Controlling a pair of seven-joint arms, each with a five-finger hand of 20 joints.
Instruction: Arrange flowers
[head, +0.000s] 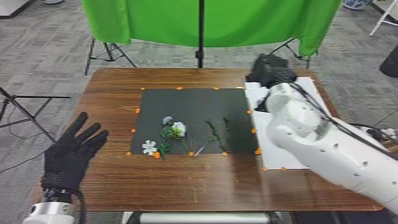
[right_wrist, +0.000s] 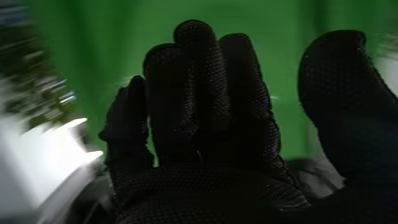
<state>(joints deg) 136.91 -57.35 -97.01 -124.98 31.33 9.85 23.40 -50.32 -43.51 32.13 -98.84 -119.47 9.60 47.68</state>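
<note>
Black mat (head: 191, 100) lay under the task's flowers, and you had them well on the near side of your right hand (head: 269, 67), and to its left. That hand stood out by the far right part of the table (head: 124, 185), at the far end of the white board (head: 274, 160). Your left hand (head: 64, 160) was nearer to the small white flower (head: 149, 146), which lay at the mat's near left corner. The fuller white bloom (head: 179, 129) lay a little farther in, among leaves, and the green stem (head: 213, 131) was to the right of it.

That stem's long axis ran roughly near to far, with a slight slant. If you meant to take it with the right hand, the reach would have had to come back toward you and leftward, and the thumb and fingers (right_wrist: 209, 85) would probably have had to close across the stem from its two sides. Closing along its length could have pushed it into its neighbours.

You had the right hand unfolded, fingers straight and close together, the thumb (right_wrist: 338, 90) well apart, nothing pinched. The left was spread too, beside the mat and apart from the flowers.
</note>
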